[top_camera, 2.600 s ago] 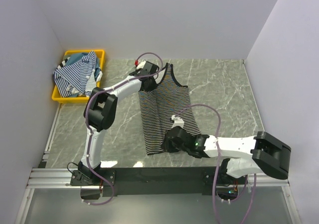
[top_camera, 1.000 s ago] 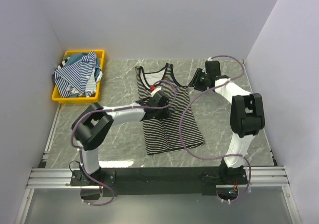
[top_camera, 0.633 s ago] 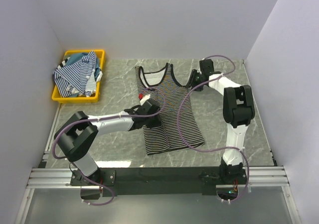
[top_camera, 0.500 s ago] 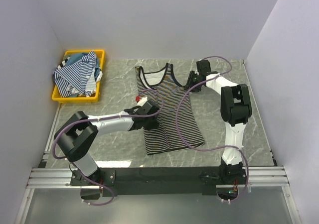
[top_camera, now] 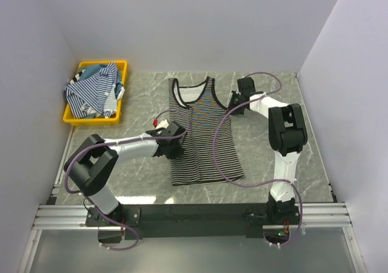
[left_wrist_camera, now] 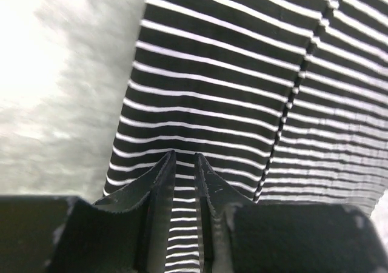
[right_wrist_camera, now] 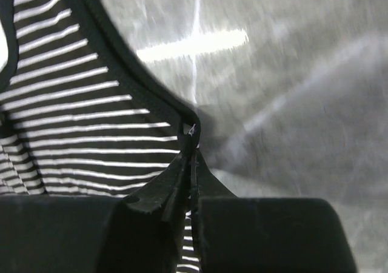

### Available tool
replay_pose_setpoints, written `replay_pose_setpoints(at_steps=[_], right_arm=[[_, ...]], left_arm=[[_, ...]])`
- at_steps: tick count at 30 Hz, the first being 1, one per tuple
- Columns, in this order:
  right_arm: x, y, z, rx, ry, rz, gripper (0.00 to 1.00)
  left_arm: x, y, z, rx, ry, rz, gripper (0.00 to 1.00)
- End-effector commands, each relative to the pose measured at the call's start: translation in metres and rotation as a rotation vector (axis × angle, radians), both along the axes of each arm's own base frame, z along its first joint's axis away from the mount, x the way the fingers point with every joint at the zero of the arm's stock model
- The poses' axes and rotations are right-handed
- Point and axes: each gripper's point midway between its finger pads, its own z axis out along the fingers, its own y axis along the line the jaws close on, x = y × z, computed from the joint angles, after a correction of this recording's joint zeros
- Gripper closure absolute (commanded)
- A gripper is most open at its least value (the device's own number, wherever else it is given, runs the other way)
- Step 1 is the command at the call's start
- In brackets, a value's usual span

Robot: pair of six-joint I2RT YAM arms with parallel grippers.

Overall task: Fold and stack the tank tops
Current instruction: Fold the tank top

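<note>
Black striped tank top (top_camera: 203, 133): we see it spread flat on the grey marbled table (top_camera: 139, 103). Its scooped neck lies at the far end and its hem at the near end. A lengthwise crease runs down its middle.
Left gripper (left_wrist_camera: 183, 158): we find it low at the garment's left edge, about halfway between neck and hem. Its jaws are drawn nearly together, leaving only a narrow slit, and they hold nothing, just over the striped fabric there.
Right gripper (right_wrist_camera: 189, 155): we see it at the garment's right armhole. Its jaws are pressed together on the black binding, which rises to a small peak at the fingertips.
Yellow bin (top_camera: 91, 121): it stands well apart from the spread garment, to its far left, against the left wall.
Blue-and-white striped tank tops (top_camera: 91, 94): we see them heaped in that bin, spilling over its rim.
Teal top (top_camera: 91, 71): a small patch shows at the far end of the heap.
</note>
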Motion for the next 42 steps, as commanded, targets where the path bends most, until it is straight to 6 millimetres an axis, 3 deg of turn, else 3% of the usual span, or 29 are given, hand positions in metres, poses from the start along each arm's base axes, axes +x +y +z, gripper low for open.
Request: replay_pose_setpoints(at_steps=[1,5,8,12,15,19,21,22,24,27,29,33,42], right_arm=[[-0.017,-0.006,0.007,-0.014,-0.014,-0.038,0.91],[-0.044,-0.009,0.007,0.006,-0.016,-0.054,0.92],[-0.051,-0.012,0.009,0.005,-0.026,-0.065,0.92],[-0.044,-0.011,0.016,-0.005,-0.044,-0.044,0.86],[-0.035,-0.003,0.025,0.026,-0.068,-0.02,0.75],[-0.026,0.003,0.037,0.057,-0.093,0.001,0.62],[-0.022,0.007,0.043,0.073,-0.112,0.015,0.61],[-0.021,0.009,0.046,0.087,-0.113,0.023,0.61],[-0.019,0.009,0.048,0.088,-0.109,0.023,0.62],[-0.022,0.008,0.044,0.082,-0.093,0.02,0.63],[-0.025,0.004,0.04,0.059,-0.083,0.013,0.64],[-0.03,-0.004,0.033,0.041,-0.067,0.001,0.64],[-0.034,-0.008,0.025,0.033,-0.056,-0.006,0.64]], left_arm=[[0.007,0.039,-0.011,0.174,-0.005,0.031,0.74],[0.022,0.058,0.0,0.265,-0.043,0.061,0.72],[0.032,0.056,0.012,0.269,-0.084,0.029,0.72],[0.039,0.02,0.05,0.153,-0.216,-0.118,0.66],[0.021,-0.021,0.082,0.106,-0.306,-0.286,0.57],[-0.006,-0.063,0.101,0.022,-0.338,-0.415,0.53],[-0.021,-0.084,0.102,-0.019,-0.331,-0.47,0.54],[-0.038,-0.1,0.094,-0.02,-0.312,-0.516,0.55],[-0.048,-0.119,0.094,-0.012,-0.314,-0.549,0.55],[-0.08,-0.153,0.071,0.003,-0.275,-0.639,0.55],[-0.089,-0.169,0.073,-0.014,-0.283,-0.662,0.53],[-0.102,-0.185,0.066,-0.01,-0.281,-0.698,0.5],[-0.116,-0.199,0.051,0.039,-0.275,-0.729,0.51]])
